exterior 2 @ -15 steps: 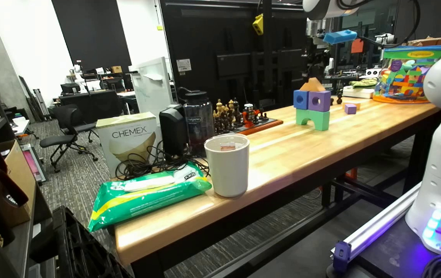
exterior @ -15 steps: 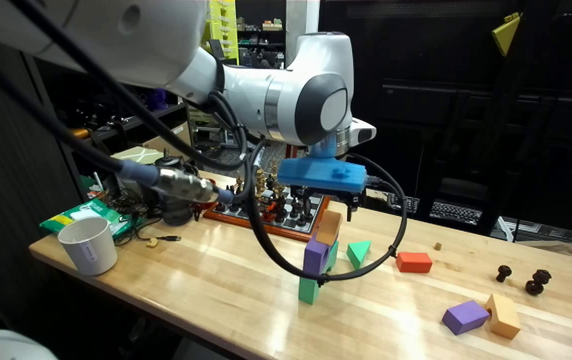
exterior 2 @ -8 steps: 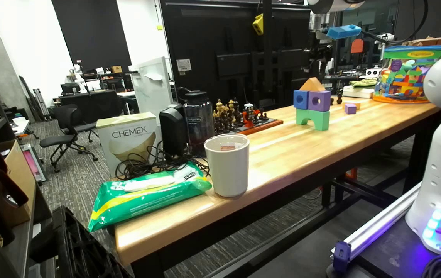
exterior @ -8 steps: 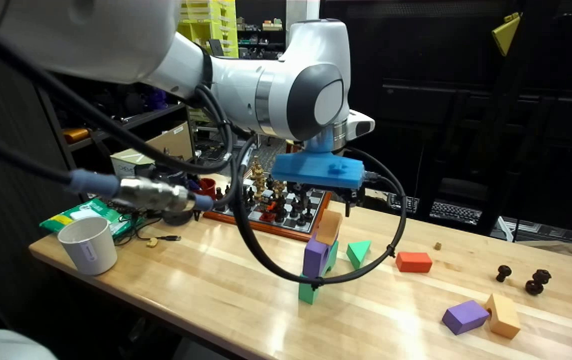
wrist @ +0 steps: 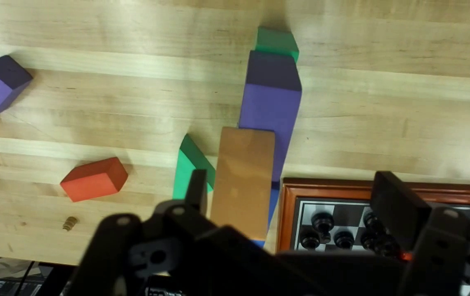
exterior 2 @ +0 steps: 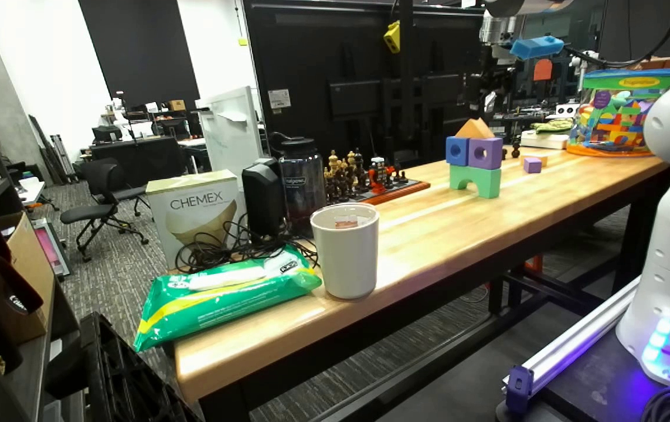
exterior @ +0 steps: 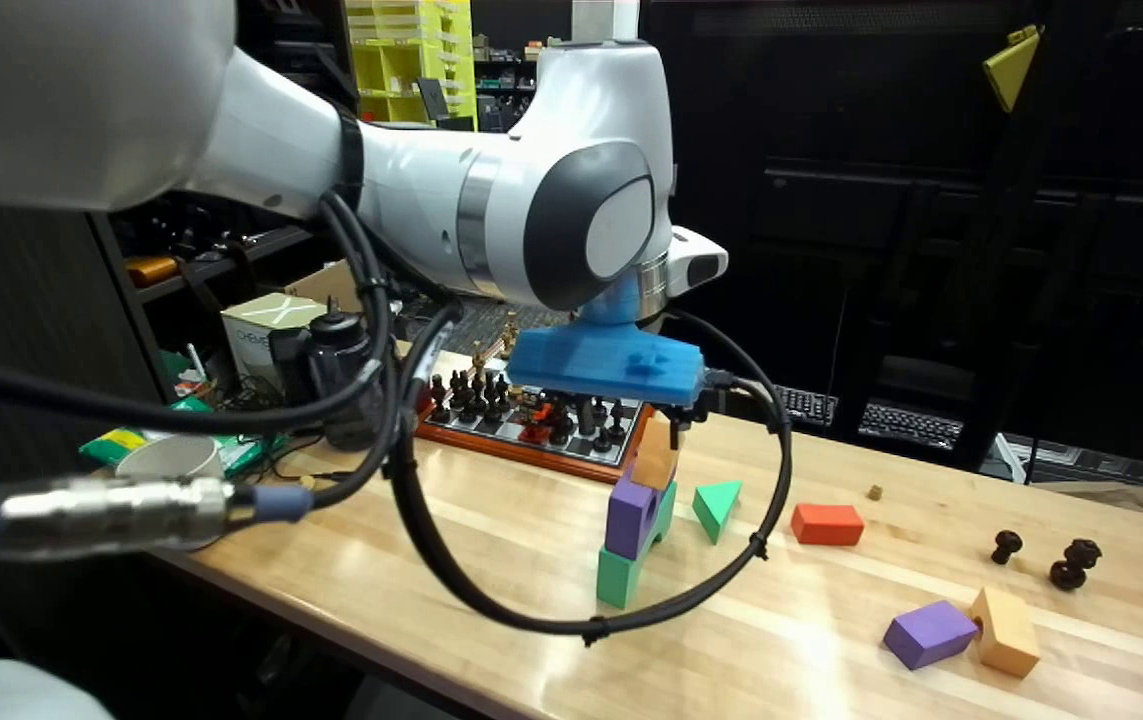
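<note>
My gripper (wrist: 292,186) stands open above the table, with nothing between its fingers. Under it, closer to the left finger (wrist: 196,187) in the wrist view, is the orange triangular block (wrist: 244,176) topping a small stack. That block rests across a purple block (exterior 2: 485,153) and a blue block (exterior 2: 457,150), both with round holes. Both sit on a green arch (exterior 2: 490,183). A green triangle (exterior: 716,508) lies beside the stack, partly hidden by the left finger in the wrist view. In an exterior view the gripper (exterior 2: 484,94) hangs just above the orange block, seemingly apart from it.
A chessboard (wrist: 288,218) with pieces adjoins the stack. A red block (exterior: 826,524), a loose purple block (exterior: 930,635), a tan block (exterior: 1005,632) and dark pieces (exterior: 1006,546) lie around. A white cup (exterior 2: 345,258) and bottle (exterior 2: 302,181) stand at one end. A cable (exterior: 596,628) loops below the wrist.
The arm and gripper have shifted left in an exterior view and right in an exterior view, ending at about the same height. The stack and loose blocks have not moved. The gripper stays open.
</note>
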